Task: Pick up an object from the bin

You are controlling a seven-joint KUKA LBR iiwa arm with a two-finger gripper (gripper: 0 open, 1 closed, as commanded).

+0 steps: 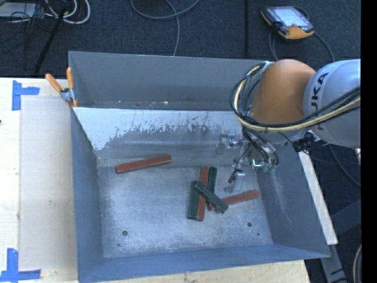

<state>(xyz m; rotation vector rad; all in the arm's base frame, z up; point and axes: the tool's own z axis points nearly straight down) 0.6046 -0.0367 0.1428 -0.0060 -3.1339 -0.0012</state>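
Reddish bar (241, 197) at the right of the bin (147, 81) lies beside the downward-pointing end effector (235, 180), its opening impossible to tell.

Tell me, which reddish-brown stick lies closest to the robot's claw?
The short reddish-brown stick at the right of the bin, below the gripper. The long stick lies alone far left; the third stick is crossed with green sticks in the middle.

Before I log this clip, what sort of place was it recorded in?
Probably a robotics lab's bin-picking station: a grey metal bin holds a few red-brown and green bars, the arm's gripper hangs over its right side, and loose cables lie on dark carpet behind.
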